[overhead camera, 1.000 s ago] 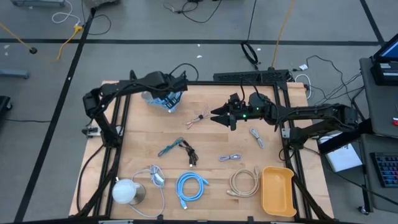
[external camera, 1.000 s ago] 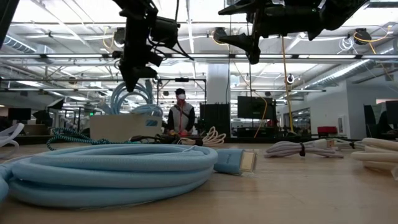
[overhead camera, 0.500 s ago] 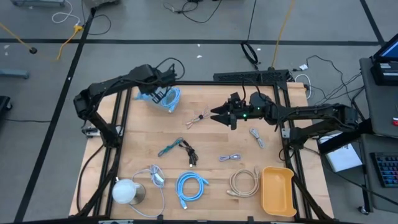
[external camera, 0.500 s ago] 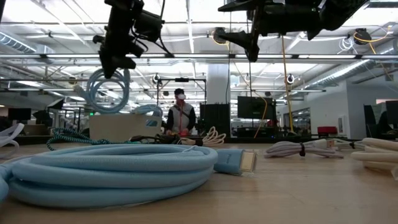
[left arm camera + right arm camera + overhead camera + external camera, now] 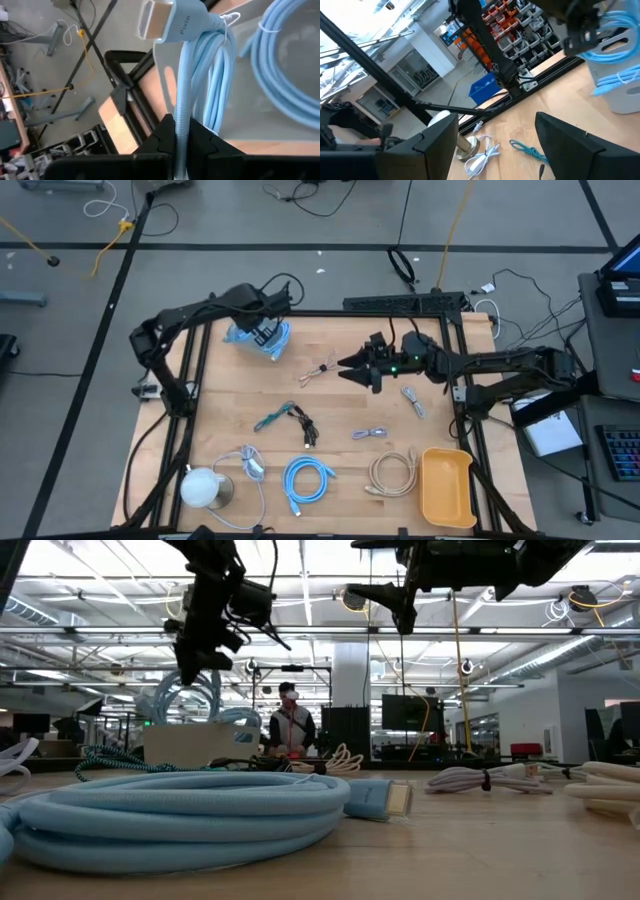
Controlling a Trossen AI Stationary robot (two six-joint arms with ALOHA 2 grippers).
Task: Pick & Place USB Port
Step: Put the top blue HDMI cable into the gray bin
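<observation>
We saw the left gripper (image 5: pixel 262 333) raised over the far left part of the table (image 5: pixel 340 410), its fingers (image 5: pixel 165 135) clamped on a light blue USB cable (image 5: pixel 197 75). In the left wrist view the cable's strands ran up between the two dark fingers to a flat metal plug (image 5: pixel 156 19) at the top of the bundle. In the high view the held coil (image 5: pixel 272 338) hung over a pale open container (image 5: pixel 240 337) at the far left edge, and the wrist view showed a second light blue coil (image 5: pixel 290 70) lying inside that container (image 5: pixel 250 120). In the low view the same gripper (image 5: pixel 192 668) hung above the table with the blue loops (image 5: pixel 185 695) below it.

The right gripper (image 5: pixel 352 366) hovered above the middle of the far half of the table, its fingers (image 5: pixel 570 142) spread well apart and holding nothing.

At the near right corner we noted a yellow tray (image 5: pixel 446 484); nothing showed inside it. Just left of it lay a beige coiled cable (image 5: pixel 393 472), and farther left another blue coiled cable (image 5: pixel 306 480). A white round object (image 5: pixel 203 486) sat at the near left. Smaller cables lay scattered across the middle: a teal one (image 5: pixel 272 419), a black one (image 5: pixel 303 427) and a grey one (image 5: pixel 371 434). A person (image 5: pixel 291 725) stood in the room beyond the table.
</observation>
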